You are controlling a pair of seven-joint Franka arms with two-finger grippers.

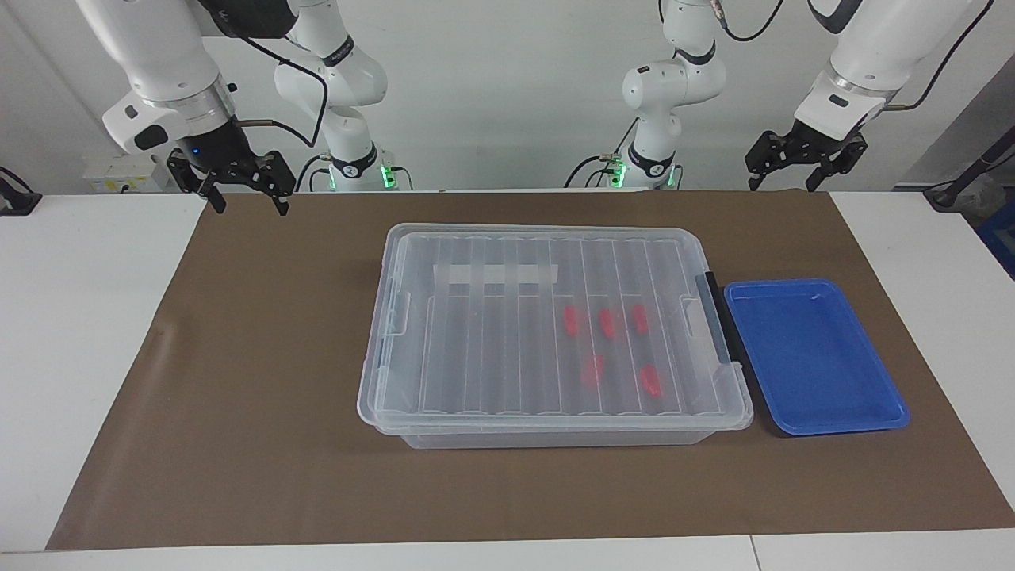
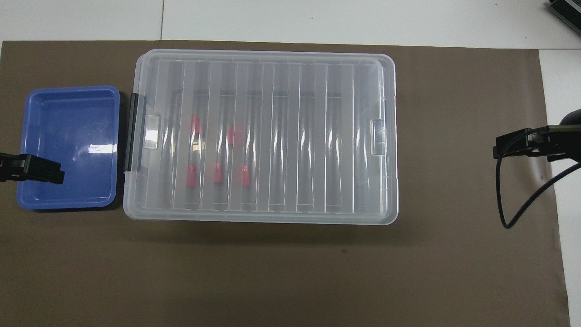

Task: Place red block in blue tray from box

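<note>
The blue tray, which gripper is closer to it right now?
Left. The left gripper hangs raised at the blue tray's end of the table. The right gripper is raised at the other end, with the box between.

I see five bright red blocks (image 1: 607,323) under the box's (image 1: 547,333) clear ribbed lid, its black latch strip (image 1: 718,317), a blue tray (image 1: 817,357), and a brown mat (image 1: 238,396).

The facing camera looked from high across the table toward both robot bases, while the overhead camera looked steeply down from their end, both sharing the box (image 1: 555,337) (image 2: 265,136), the blue tray (image 1: 817,357) (image 2: 68,150) and the brown mat (image 1: 262,381) (image 2: 290,272).
</note>
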